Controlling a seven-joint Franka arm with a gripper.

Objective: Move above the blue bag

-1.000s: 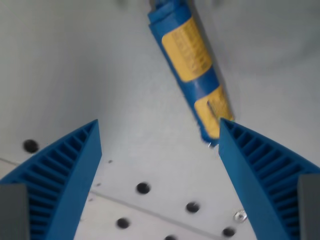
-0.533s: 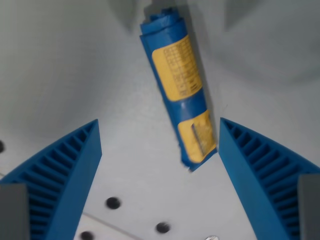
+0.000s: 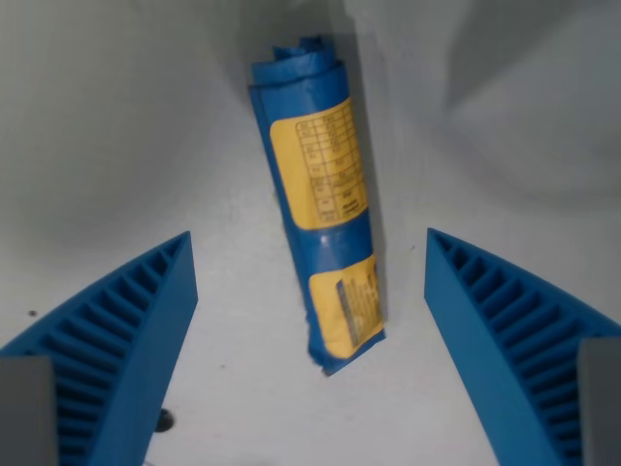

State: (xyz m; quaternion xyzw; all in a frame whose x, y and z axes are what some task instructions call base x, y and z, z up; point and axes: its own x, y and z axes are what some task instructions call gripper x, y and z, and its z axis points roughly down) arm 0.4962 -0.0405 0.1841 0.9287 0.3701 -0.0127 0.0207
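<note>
The blue bag [image 3: 320,204] is rolled into a tight, long tube of glossy blue plastic; it lies flat on a pale grey surface, running nearly straight up and down the wrist view with its lower end leaning a little toward the wrist view's right. Two yellow labels wrap it; the larger one, printed with a small grid of dark text too blurred to read, covers its upper middle; the smaller one sits near the lower end. The upper end shows loose, layered folds; the lower end is flattened and cut at a slant.
</note>
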